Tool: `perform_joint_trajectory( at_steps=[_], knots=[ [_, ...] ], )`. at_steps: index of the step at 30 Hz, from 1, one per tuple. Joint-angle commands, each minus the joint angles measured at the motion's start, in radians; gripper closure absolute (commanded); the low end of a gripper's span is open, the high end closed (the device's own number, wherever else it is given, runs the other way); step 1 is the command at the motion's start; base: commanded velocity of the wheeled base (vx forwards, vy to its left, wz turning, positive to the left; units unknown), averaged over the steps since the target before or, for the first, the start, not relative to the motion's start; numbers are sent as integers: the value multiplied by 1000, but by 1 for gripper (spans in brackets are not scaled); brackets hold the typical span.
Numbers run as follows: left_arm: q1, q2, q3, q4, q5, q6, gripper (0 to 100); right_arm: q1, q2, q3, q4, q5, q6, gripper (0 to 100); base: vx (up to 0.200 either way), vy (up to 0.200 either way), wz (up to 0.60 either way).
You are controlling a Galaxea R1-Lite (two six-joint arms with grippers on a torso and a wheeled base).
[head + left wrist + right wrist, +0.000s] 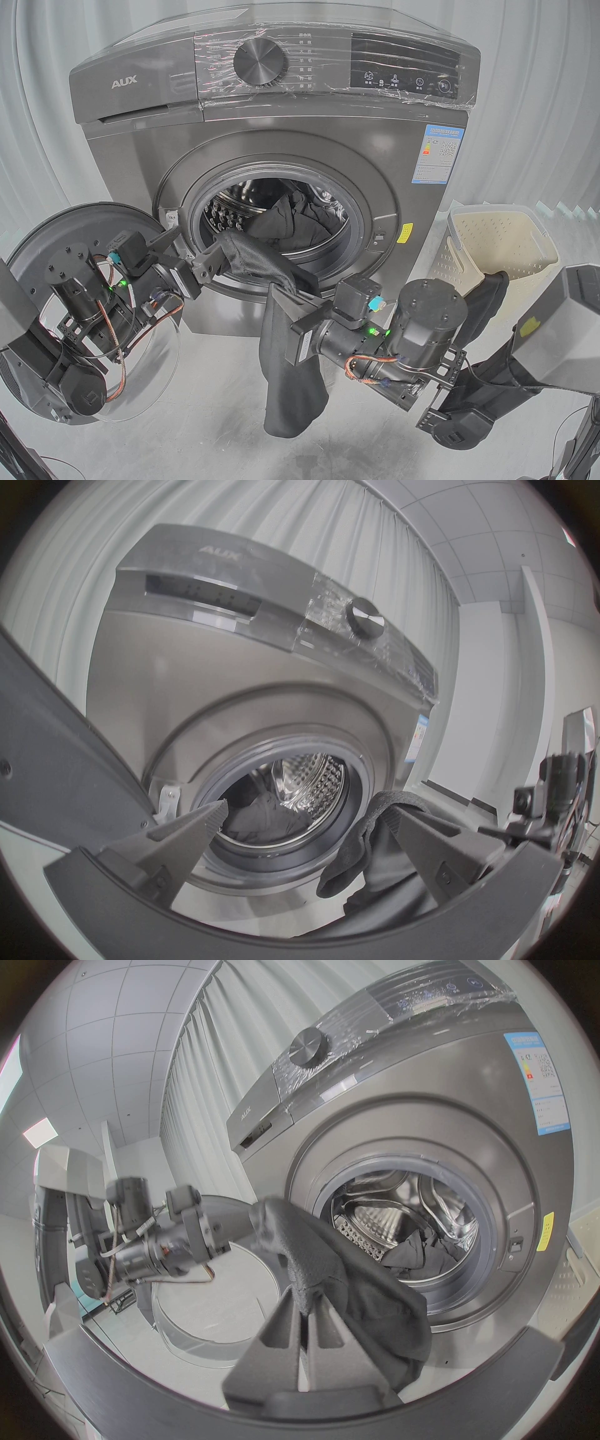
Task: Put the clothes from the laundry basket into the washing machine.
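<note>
Dark garment [290, 375] strung between both claws in front of the washer [156, 150], low at the mouth of the drum [250, 190]. On the right, the right claw [306, 1309] is closed tight on a fold of it, with cloth pinched between the pressed fingers. From that grip the longer part hangs straight down toward the floor [206, 431]; its end looks to be off the floor.

Upper end of the garment runs up and across to the left claw [306, 810], which sits at the lower left lip of the opening. This left claw is spread wide and grips nothing — the cloth is only draped over one finger [437, 849], and the other is bare. The garment passes the lower rim of the opening; cannot tell whether it touches.

Inside the drum there is a heap of dark clothes [294, 225], low and toward the back. Round door [81, 219] is swung fully open on the robot's left, behind the left arm.

Pale perforated basket [500, 244] stands on the floor just beside the washer, on its right. Another dark piece [490, 294] hangs over the basket's front rim, partly hidden by the right arm.
</note>
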Motion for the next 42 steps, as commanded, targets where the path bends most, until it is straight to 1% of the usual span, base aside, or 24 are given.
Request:
perform_joint_trajectory(
  at_steps=[1,4,10,14,18,24,25,26,28,30,36,38,40,41,42],
  knots=[
    [28,73,23,-1,-20,1,0,-1,-45,10,-2,4,4,100,0,0,0],
    [31,102,40,-1,-29,4,0,-1,-57,7,-17,5,4,100,0,0,0],
    [31,157,47,-1,-29,9,0,-2,-94,10,-20,5,6,100,0,0,0],
    [29,166,55,-1,-29,9,0,-33,-111,5,-14,-6,7,100,0,0,0],
    [28,162,56,-1,-29,9,0,-67,-106,5,-22,-6,7,100,0,0,0],
    [18,177,78,-1,-31,12,0,-47,-108,10,-42,-4,7,100,0,0,0],
    [15,191,86,-3,-31,18,0,-41,-108,8,-42,-4,7,100,0,0,0],
    [15,193,86,-1,-31,18,0,-41,-108,8,-42,-4,7,100,0,0,0],
    [14,216,96,-1,-31,38,0,-28,-111,2,-44,-4,7,100,0,0,0],
    [14,234,98,-1,-31,47,0,-25,-120,2,-44,1,7,100,0,0,0],
    [17,315,59,-1,-31,49,0,7,-152,11,-42,8,11,100,0,0,0],
    [15,374,13,-1,-31,49,0,39,-162,13,-42,7,26,100,0,0,0],
    [11,390,4,-3,-31,49,0,45,-162,13,-42,7,34,100,0,0,0],
    [-8,407,10,-3,-31,49,0,52,-157,11,-42,7,40,100,0,0,0],
    [-9,409,10,-3,-31,49,0,52,-157,11,-42,7,40,100,0,0,0]
  ],
)
